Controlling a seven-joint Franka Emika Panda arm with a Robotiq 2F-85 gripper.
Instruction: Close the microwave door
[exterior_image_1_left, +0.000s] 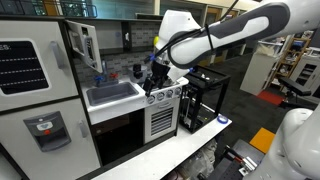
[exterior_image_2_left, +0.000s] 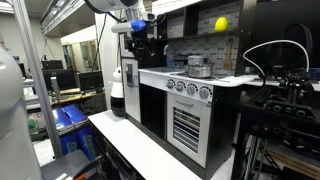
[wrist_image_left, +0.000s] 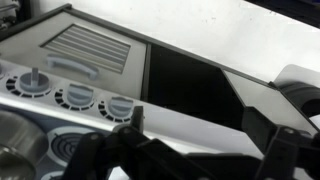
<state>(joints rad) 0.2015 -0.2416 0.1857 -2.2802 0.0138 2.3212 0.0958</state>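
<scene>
1. Hanging over the stove end of a toy kitchen, the gripper (exterior_image_1_left: 157, 76) sits at the tip of a white arm (exterior_image_1_left: 215, 38) that reaches in from the upper edge of an exterior view.
2. Its fingers (wrist_image_left: 112, 150) are spread wide in the wrist view, dark and blurred along the bottom edge, and they grip nothing.
3. The microwave door (exterior_image_1_left: 88, 45) stands swung open, a light-grey frame around a dark window. It is above the sink (exterior_image_1_left: 112, 95) and just beside the white fridge (exterior_image_1_left: 30, 85).
4. The gripper is apart from that door, lower down and on the stove side of the sink.
5. A row of round knobs (exterior_image_1_left: 165, 93) runs along the front edge just below the gripper. The wrist view shows three of them close up, with a slatted vent panel (wrist_image_left: 90, 45) beyond them.
6. A dark open space (exterior_image_1_left: 120, 138) sits under the sink, beside the vent panel.
7. A black open frame (exterior_image_1_left: 205, 100) stands against the stove end of the kitchen.
8. In an exterior view the gripper (exterior_image_2_left: 140, 48) hangs above the counter, with a pot (exterior_image_2_left: 198, 67) on the stove top and a yellow ball (exterior_image_2_left: 221, 24) on the shelf above it. The microwave door cannot be made out from that side.
9. The kitchen stands on a long white table (exterior_image_2_left: 140, 150).
</scene>
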